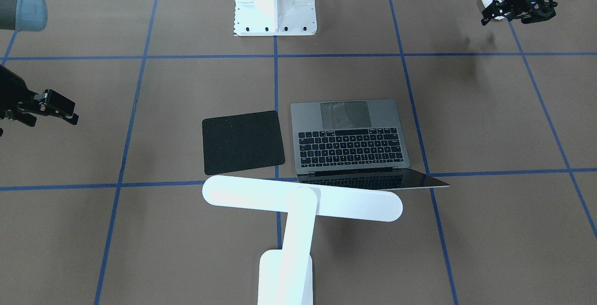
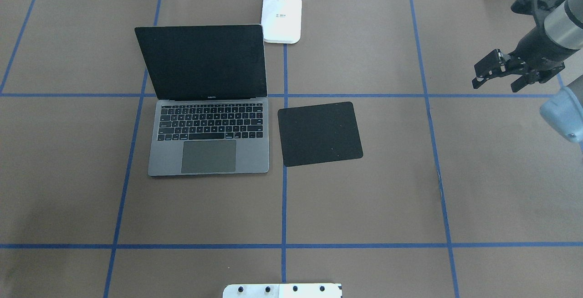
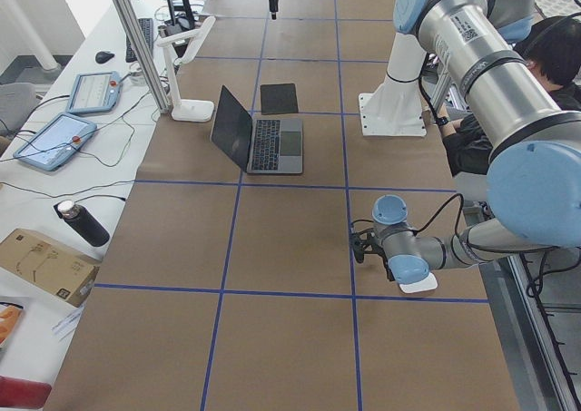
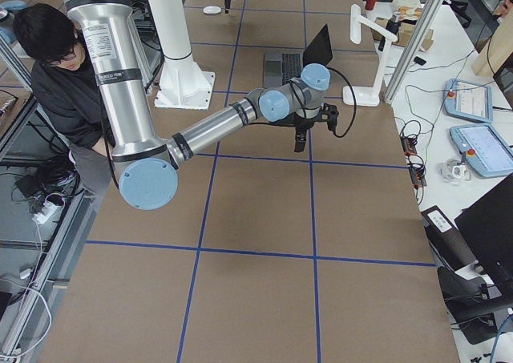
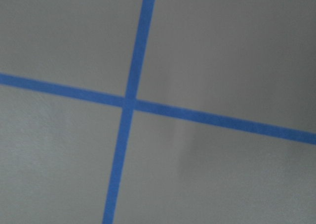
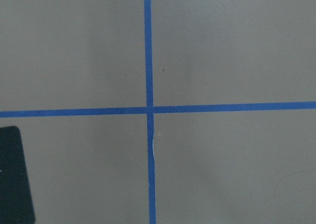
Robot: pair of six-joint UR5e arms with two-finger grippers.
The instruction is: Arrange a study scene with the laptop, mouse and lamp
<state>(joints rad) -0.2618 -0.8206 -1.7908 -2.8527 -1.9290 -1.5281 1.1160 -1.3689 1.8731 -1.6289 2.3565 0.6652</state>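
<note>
Silver-grey tubular arm links [image 4: 208, 127] are fitted with pale blue round joint caps [image 4: 147, 183]. Black bands and a small printed label [image 4: 100, 38] are carried on the upper link. A thin black cable [image 4: 345, 98] is looped to the black right gripper [image 2: 496, 84]. The black left gripper [image 1: 503, 18] is matched. The white ribbed pedestal [image 1: 275, 2] is fixed with dark screws [image 1: 267, 29].

Grey laptop [image 2: 205, 125], white lamp [image 2: 282, 20]

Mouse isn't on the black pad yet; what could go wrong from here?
The mouse lies close by the left arm, beside the left hand; a careless turn could knock it away. The left wrist view shows only tape, so the hand is not lined up on it. The black pad sits right beside the open laptop; a low carry from that side might clip it.
</note>
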